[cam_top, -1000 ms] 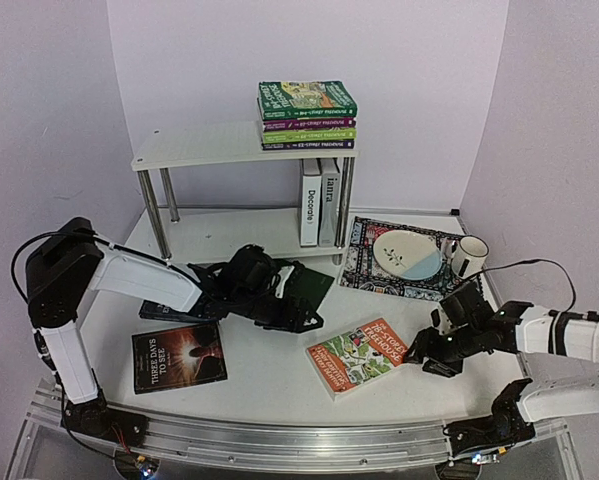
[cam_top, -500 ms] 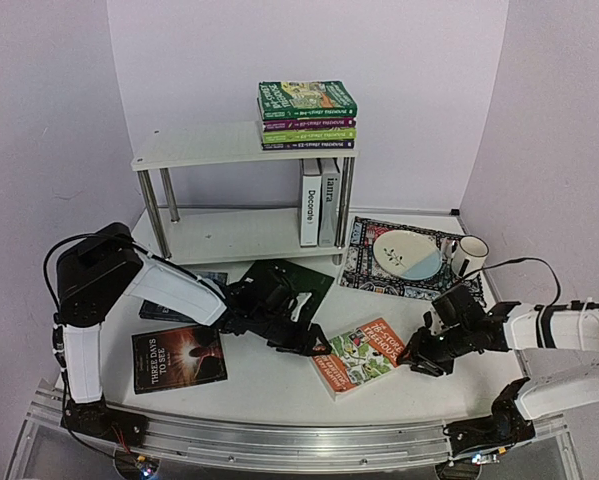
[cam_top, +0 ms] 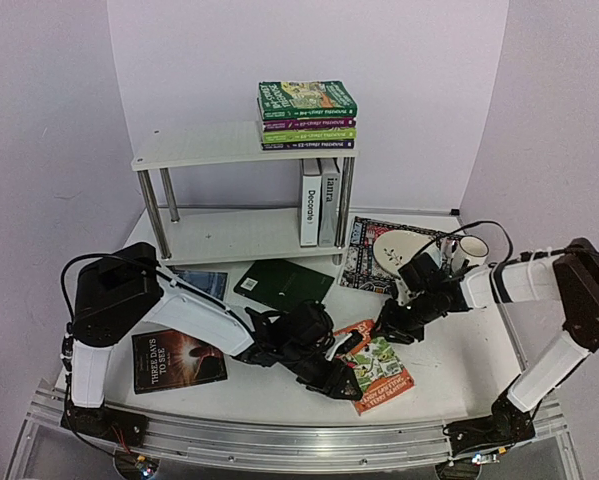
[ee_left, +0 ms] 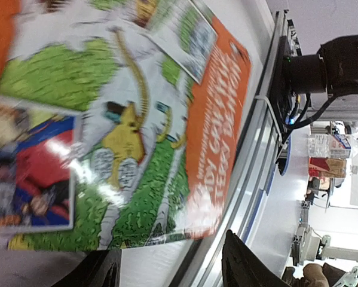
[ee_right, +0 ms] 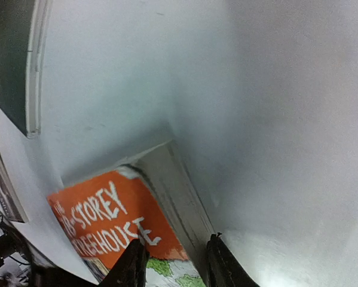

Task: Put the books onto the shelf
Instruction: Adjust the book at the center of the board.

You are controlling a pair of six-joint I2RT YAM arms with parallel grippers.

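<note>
An orange cartoon Treehouse book [cam_top: 382, 368] lies on the table between my two grippers. My right gripper [cam_top: 389, 326] sits at its far edge, shut on the book [ee_right: 116, 224], with one finger on the cover and the other against the page edge. My left gripper [cam_top: 346, 379] is at the book's near end, open, with the cover [ee_left: 137, 125] just ahead of its fingers [ee_left: 243, 263]. A dark green book [cam_top: 284, 283], a dark "Three Days to See" book [cam_top: 177, 360] and a half-hidden book [cam_top: 201, 283] lie flat. The white shelf [cam_top: 199, 145] carries a stack of books [cam_top: 307, 113] on top and two upright ones [cam_top: 319, 200] below.
A black patterned mat [cam_top: 359, 268] at the right holds a plate [cam_top: 404, 247] and a mug [cam_top: 471, 252], close behind my right arm. A metal rail [cam_top: 279, 440] runs along the table's near edge, just beyond the left gripper.
The left gripper swept right from the green book to the orange book's near end. The right gripper moved left onto its far edge and narrowed. The book shifted and turned.
</note>
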